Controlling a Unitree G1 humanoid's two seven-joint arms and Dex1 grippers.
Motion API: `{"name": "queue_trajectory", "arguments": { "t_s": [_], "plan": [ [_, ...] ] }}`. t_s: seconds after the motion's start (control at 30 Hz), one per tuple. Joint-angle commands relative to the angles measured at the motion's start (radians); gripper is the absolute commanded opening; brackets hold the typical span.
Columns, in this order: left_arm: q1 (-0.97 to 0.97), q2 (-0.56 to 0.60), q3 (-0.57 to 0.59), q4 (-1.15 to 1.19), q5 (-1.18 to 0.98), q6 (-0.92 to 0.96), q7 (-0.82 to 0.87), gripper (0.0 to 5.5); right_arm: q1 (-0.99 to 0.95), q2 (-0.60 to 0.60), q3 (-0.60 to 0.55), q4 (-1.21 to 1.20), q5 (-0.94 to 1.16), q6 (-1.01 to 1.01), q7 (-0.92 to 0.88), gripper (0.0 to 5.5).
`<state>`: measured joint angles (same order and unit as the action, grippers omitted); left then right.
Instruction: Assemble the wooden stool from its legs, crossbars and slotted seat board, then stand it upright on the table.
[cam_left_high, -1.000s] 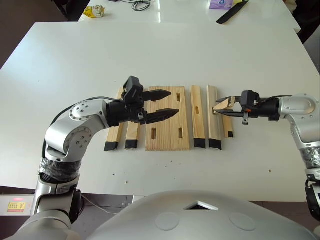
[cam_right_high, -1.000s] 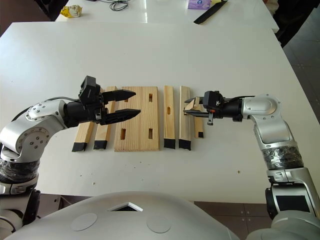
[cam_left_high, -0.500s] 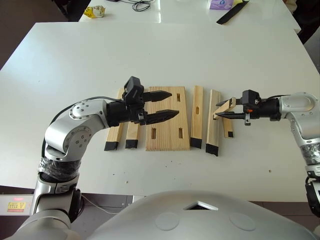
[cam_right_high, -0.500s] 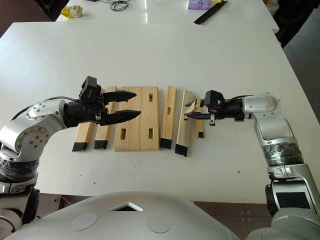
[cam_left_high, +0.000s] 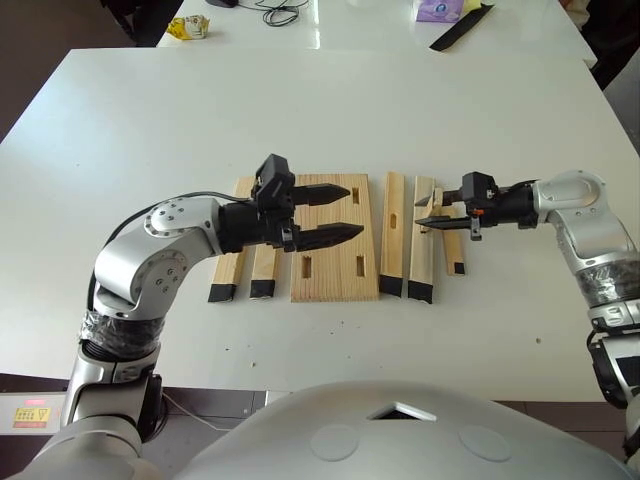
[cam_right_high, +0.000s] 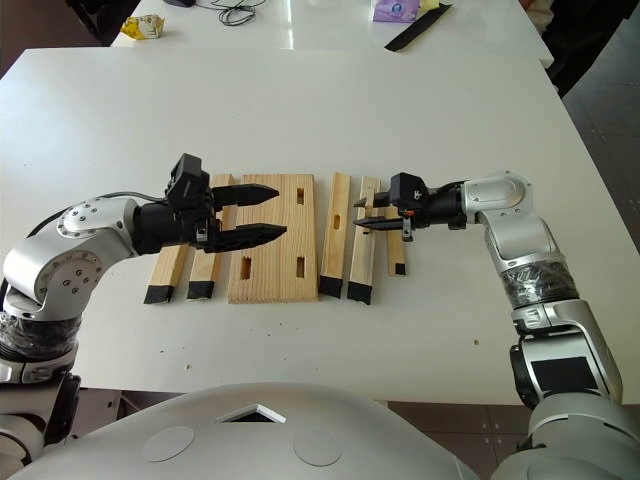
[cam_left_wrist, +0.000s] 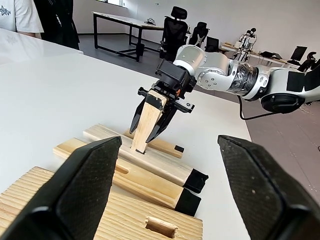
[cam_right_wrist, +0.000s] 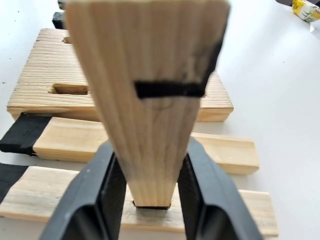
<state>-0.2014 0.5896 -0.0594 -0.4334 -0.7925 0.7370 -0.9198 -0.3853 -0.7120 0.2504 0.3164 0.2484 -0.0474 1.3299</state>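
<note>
The slotted seat board (cam_left_high: 335, 240) lies flat at mid-table. Two black-tipped legs (cam_left_high: 245, 265) lie on its left side and two slotted legs (cam_left_high: 405, 240) on its right, with a thinner piece (cam_left_high: 455, 250) beyond them. My left gripper (cam_left_high: 335, 212) hovers open over the board, nothing between its fingers. My right gripper (cam_left_high: 425, 212) is shut on a short crossbar (cam_left_wrist: 146, 121), held steeply. The crossbar's (cam_right_wrist: 150, 90) lower end rests at a slot of the outer right leg (cam_right_wrist: 150, 212).
White table surface lies bare in front of, behind and to both sides of the parts. On the far table stand a yellow packet (cam_left_high: 190, 22), a purple box (cam_left_high: 440, 8), a black strip (cam_left_high: 458, 28) and some cables.
The right gripper has moved left with the crossbar. The outer right leg, skewed half a second ago, still lies a little skewed, with a gap to its neighbour. The left arm barely moved.
</note>
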Motion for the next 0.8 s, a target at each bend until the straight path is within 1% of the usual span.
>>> {"name": "queue_trajectory", "arguments": {
  "t_s": [0.03,0.27,0.5,0.57,0.6,0.63,0.7,0.8],
  "plan": [
    [-0.012,0.014,-0.004,0.0,0.0,0.015,-0.005,3.58,0.06,0.017,0.076,0.114,-0.103,0.043,-0.002,1.31],
    [-0.02,0.01,-0.007,0.008,0.005,0.02,-0.002,3.58,0.059,0.038,0.065,0.174,-0.085,0.045,-0.015,1.31],
    [-0.033,0.015,-0.007,0.019,0.009,0.021,-0.007,3.58,0.084,0.042,0.065,0.175,-0.084,0.042,-0.023,1.31],
    [-0.035,0.015,-0.007,0.023,0.011,0.019,-0.008,3.58,0.08,0.047,0.058,0.185,-0.097,0.019,-0.056,1.31],
    [-0.037,0.014,-0.006,0.023,0.012,0.019,-0.007,3.58,0.079,0.046,0.06,0.191,-0.099,0.019,-0.055,1.68],
    [-0.037,0.013,-0.005,0.023,0.011,0.019,-0.005,3.58,0.081,0.044,0.066,0.197,-0.104,0.013,-0.052,1.77],
    [-0.041,0.012,-0.004,0.023,0.009,0.021,-0.004,3.58,0.089,0.055,0.071,0.217,-0.126,-0.012,-0.071,2.12],
    [-0.04,0.013,-0.002,0.025,0.008,0.021,-0.005,3.58,0.096,0.081,0.063,0.25,-0.148,-0.064,-0.132,2.54]
  ]
}}
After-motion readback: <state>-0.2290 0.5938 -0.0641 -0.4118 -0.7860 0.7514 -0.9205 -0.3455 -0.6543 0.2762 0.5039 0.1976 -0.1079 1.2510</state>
